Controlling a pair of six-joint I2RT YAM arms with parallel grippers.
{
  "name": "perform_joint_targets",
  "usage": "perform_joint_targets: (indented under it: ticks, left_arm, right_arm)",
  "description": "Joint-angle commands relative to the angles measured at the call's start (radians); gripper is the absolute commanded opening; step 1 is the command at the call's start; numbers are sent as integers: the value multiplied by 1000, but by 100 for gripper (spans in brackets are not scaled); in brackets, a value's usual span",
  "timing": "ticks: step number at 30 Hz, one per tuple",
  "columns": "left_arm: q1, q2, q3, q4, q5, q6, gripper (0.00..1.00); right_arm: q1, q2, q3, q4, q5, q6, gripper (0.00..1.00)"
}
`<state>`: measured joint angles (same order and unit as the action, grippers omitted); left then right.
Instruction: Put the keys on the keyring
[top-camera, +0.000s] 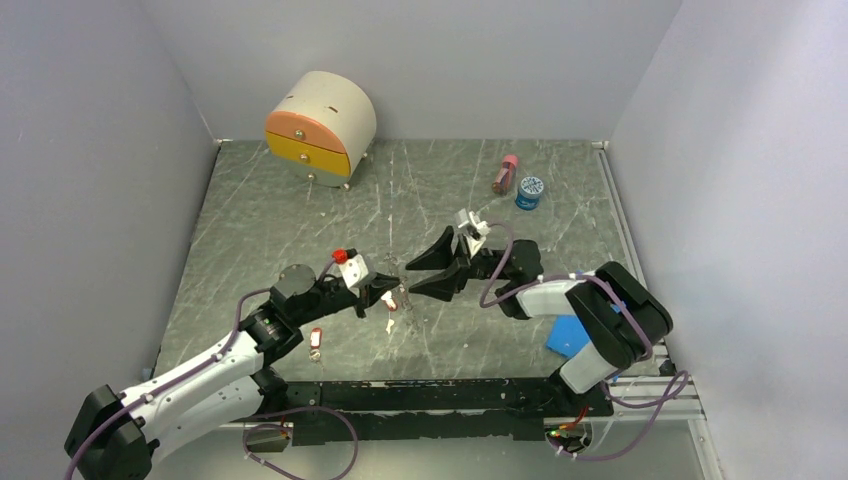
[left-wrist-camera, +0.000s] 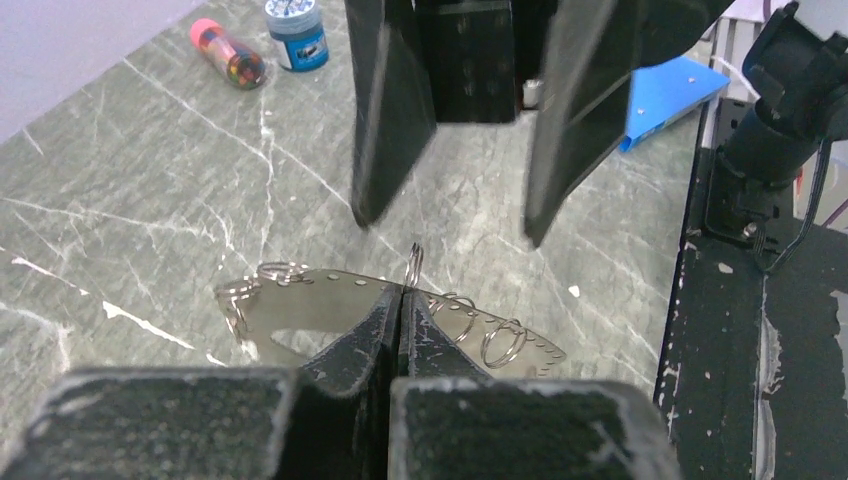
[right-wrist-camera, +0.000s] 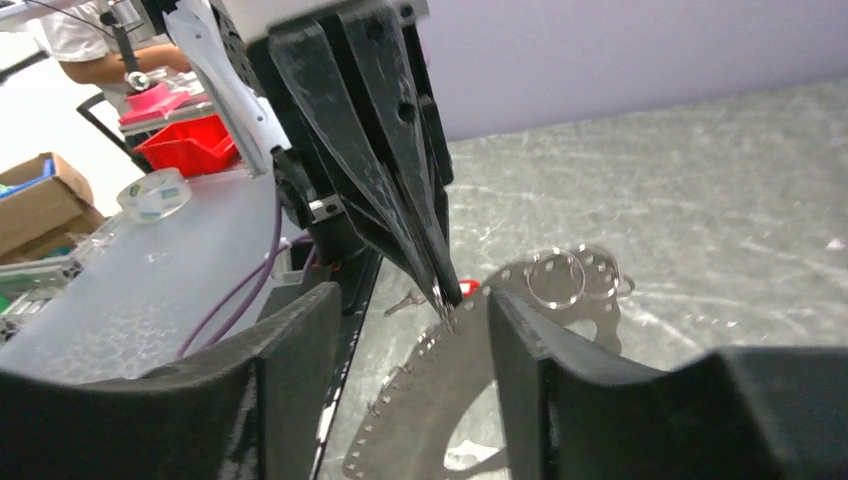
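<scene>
two tools (top-camera: 390, 297) (top-camera: 408, 278), at least two keys (top-camera: 317, 343), one bottle (top-camera: 505, 174), one jar (top-camera: 529, 192)

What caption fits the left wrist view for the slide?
Left end effector shut on a small ring over a perforated metal plate; right end effector open opposite.

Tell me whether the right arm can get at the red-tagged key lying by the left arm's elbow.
Probably not directly: the left gripper, shut on a small ring, sits between the open right gripper and the key; it would need to go around.
</scene>
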<state>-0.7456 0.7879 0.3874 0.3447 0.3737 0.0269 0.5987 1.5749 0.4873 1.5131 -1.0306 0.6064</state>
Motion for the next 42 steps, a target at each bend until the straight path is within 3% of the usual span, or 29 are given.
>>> perform_joint_targets:
  ticks: [1,4,8,11,13,17,22,25,28,36,42]
  left_arm:
    - [-1,-21,39,-18,5,79,3]
    - [-2,-24,41,-37,12,132,3]
    - [-1,-33,37,-44,26,213,3]
    - [-2,-44,20,-16,56,288,3]
    - [-1,-53,-5,22,80,335,3]
    - [-2,-75,-66,118,122,426,3]
    - [-2,-81,-88,153,131,501,3]
    - [-2,-75,-82,158,126,506,3]
    - [-1,-60,-56,133,102,463,2]
    - [-2,57,100,0,-3,282,3]
    - [20,128,136,16,-57,210,3]
  right_arm:
    - [-9,-106,-17,5,49,-139,66]
    - [-10,-195,-14,-182,69,-266,73]
    - [-10,-341,25,-576,147,-537,83]
    - [-11,-430,69,-835,259,-721,98]
    - [-11,-472,85,-929,353,-783,99]
    - [-14,-498,103,-996,587,-759,99]
    - [-14,-529,114,-1066,601,-779,99]
    - [-14,-563,45,-952,634,-728,99]
    - [-16,-568,20,-905,701,-655,99]
    - [-19,-544,67,-989,771,-511,99]
    - [-20,-507,75,-1014,685,-477,99]
